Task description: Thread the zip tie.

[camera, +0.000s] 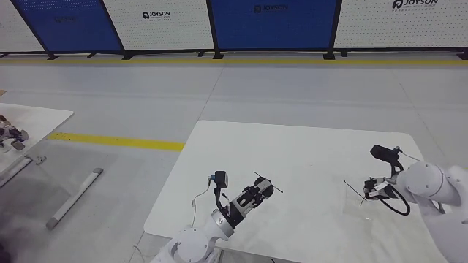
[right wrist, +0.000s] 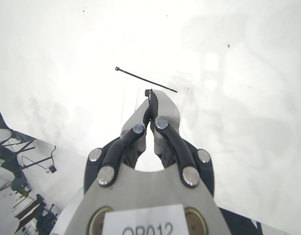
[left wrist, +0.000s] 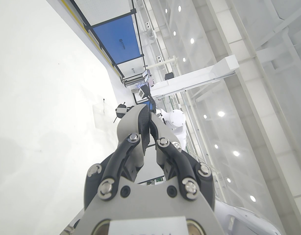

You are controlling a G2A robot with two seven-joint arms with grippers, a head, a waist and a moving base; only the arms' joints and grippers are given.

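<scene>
My left gripper (camera: 263, 187) (left wrist: 149, 114) hovers over the table's near left part, shut on a thin black zip tie (camera: 268, 183) that sticks out on both sides of its fingers. My right gripper (camera: 368, 188) (right wrist: 150, 94) is low over the table's right side, shut as well, with a small black zip tie head (right wrist: 147, 91) poking out at its fingertips. A second loose zip tie (right wrist: 145, 79) (camera: 354, 192) lies flat on the table just beyond those fingertips, head end pointing away.
The white table (camera: 307, 153) is bare around my left gripper. A faint clear rectangular plate (right wrist: 130, 99) (left wrist: 100, 113) lies under the loose tie. Floor with a yellow line and blue and white panels lies beyond the far edge.
</scene>
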